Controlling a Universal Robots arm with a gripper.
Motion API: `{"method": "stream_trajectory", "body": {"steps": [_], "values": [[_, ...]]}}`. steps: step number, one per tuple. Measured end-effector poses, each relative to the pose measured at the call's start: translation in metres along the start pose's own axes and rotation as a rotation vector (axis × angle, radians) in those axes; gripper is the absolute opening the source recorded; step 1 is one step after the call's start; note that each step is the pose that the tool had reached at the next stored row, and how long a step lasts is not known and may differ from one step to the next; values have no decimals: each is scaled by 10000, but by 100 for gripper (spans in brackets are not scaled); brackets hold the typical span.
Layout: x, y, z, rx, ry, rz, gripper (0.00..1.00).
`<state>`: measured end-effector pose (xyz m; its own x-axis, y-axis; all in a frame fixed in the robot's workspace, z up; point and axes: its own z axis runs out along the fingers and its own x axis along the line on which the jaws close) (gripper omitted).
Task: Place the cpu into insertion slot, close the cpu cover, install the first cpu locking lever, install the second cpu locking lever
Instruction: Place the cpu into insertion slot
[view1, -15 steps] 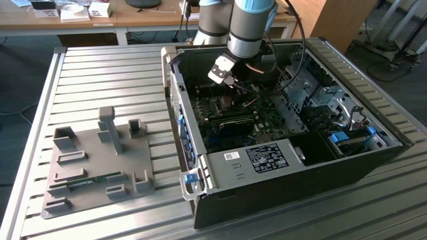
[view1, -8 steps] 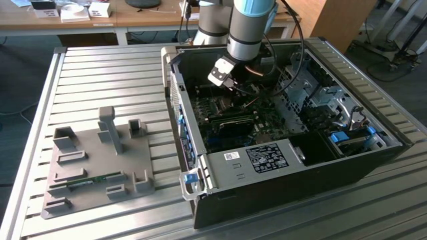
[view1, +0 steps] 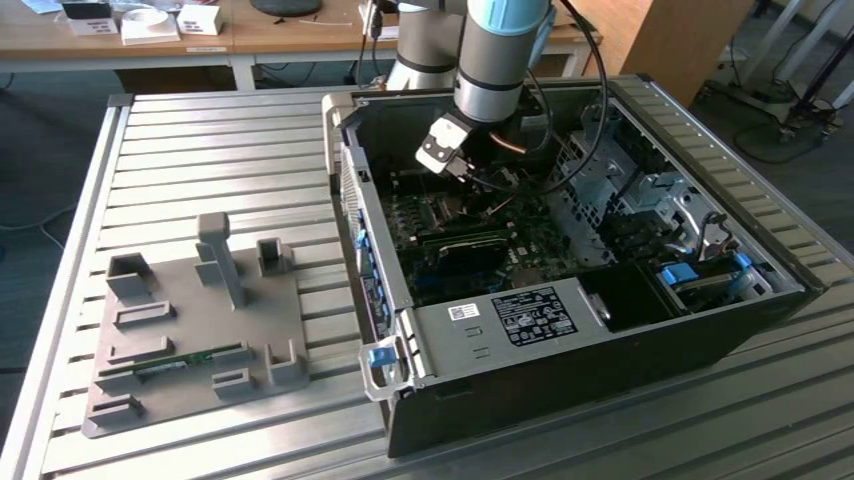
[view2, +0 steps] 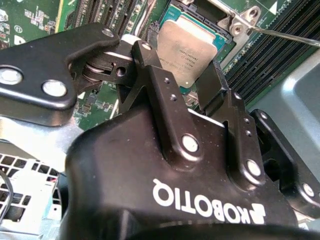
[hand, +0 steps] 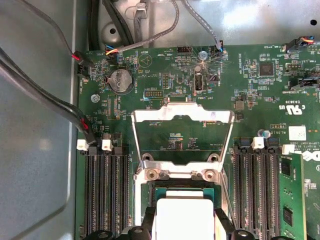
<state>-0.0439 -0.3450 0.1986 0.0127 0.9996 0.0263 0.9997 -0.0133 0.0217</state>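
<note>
Chip (view2: 192, 42) at the socket (hand: 170, 186)
The gripper (view2: 177, 70) clamps the chip by two sides over the socket; the cover (hand: 182, 112) beside it stands open.

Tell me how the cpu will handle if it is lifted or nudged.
The cpu looks like a rigid flat plate with a metal top, so it probably won't flex. Its smooth top likely offers little grip; the edges seem the better hold. Thin and flat, it should slide rather than roll or tip.

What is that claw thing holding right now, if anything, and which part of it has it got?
The gripper holds the cpu, a flat silver-grey chip, pinched by two opposite side edges.
</note>
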Motion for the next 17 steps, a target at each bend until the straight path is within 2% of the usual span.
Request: {"method": "stream_trajectory", "body": {"steps": [17], "values": [[20, -1, 15, 7, 0, 0, 54]]}}
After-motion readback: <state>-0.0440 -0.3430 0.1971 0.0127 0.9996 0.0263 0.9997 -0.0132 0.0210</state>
